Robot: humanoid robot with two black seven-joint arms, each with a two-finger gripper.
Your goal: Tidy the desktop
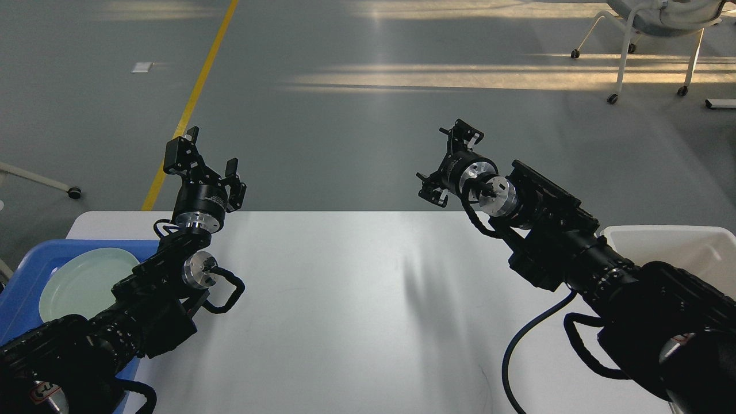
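Note:
The desktop is a wide matte white tabletop filling the lower half of the head view, bare between my two arms. My left gripper is raised over the table's far left edge, open, with nothing between its fingers. My right gripper is held above the far edge right of centre, pointing away and to the left. Its fingers stand apart and empty, so it is open.
A blue tray holding a pale green plate sits at the left edge. An off-white bin stands at the right edge behind my right arm. A wheeled chair is on the grey floor far right.

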